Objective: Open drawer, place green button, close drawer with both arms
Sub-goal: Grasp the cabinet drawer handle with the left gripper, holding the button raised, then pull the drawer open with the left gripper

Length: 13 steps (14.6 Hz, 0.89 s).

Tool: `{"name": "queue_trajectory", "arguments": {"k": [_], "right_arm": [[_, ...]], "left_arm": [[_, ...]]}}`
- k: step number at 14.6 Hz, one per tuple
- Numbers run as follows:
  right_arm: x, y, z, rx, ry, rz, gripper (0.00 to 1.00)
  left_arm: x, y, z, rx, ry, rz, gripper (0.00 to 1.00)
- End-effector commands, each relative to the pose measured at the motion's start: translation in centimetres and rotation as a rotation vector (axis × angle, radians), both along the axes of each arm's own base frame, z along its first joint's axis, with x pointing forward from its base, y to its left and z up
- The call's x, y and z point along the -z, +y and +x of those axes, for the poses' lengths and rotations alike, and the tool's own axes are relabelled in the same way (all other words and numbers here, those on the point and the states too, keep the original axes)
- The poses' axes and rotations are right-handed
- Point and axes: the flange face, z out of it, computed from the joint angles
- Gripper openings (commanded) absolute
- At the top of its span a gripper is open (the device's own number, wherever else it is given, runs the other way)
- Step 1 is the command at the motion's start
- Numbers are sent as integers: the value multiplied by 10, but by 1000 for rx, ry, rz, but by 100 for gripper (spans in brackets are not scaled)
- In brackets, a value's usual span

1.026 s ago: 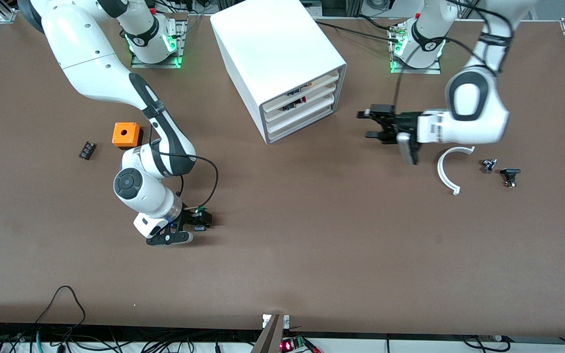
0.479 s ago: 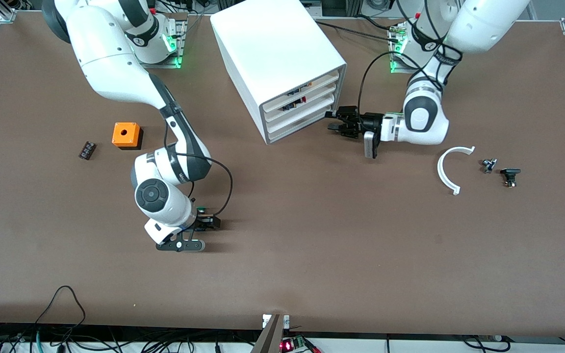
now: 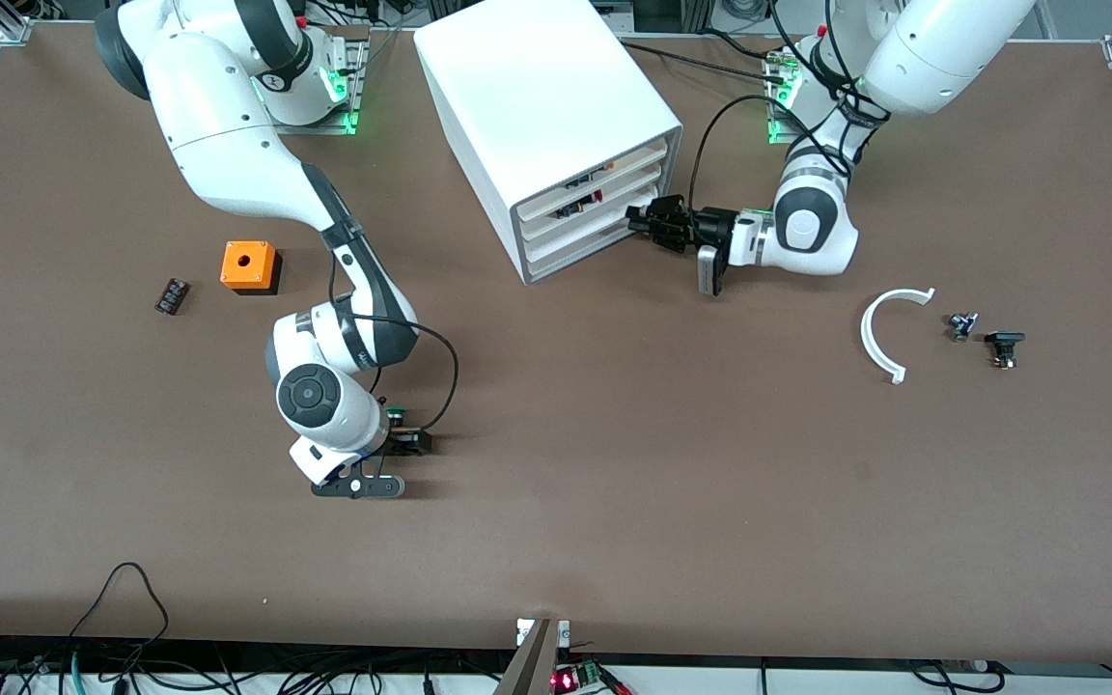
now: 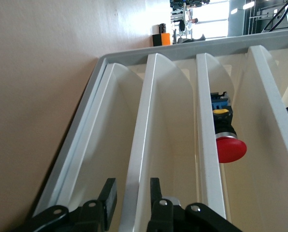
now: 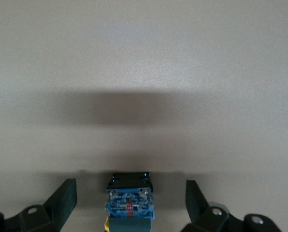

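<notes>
The left end effector (image 3: 641,224) is at the front of the cabinet (image 3: 542,116), and its part-open fingers (image 4: 107,195) are on either side of the front wall of a drawer (image 4: 136,159). The right end effector (image 5: 129,203) is low over the tabletop (image 3: 672,463), well nearer to the front camera than the cabinet. Its fingers are spread wide, with the button (image 3: 400,431) between them, not touched.

White cabinet (image 3: 537,106), green-capped button (image 3: 396,417), orange cube (image 3: 249,265).
</notes>
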Motion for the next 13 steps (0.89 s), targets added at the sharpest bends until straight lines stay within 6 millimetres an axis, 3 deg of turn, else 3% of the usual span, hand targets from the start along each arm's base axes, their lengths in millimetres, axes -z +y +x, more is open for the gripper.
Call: {"name": "queue_trajectory", "arguments": {"k": [1, 4, 9, 13], "right_arm": [[-4, 4, 3, -1, -8, -15, 98], [-6, 0, 5, 1, -8, -10, 83], [-6, 0, 3, 0, 4, -15, 43], [-6, 0, 3, 0, 5, -16, 8]], "left_arm": [[5, -15, -14, -31, 24, -32, 35], [6, -21, -18, -40, 34, -30, 0], [2, -4, 0, -81, 31, -25, 0], [-2, 25, 39, -95, 1, 5, 0]]}}
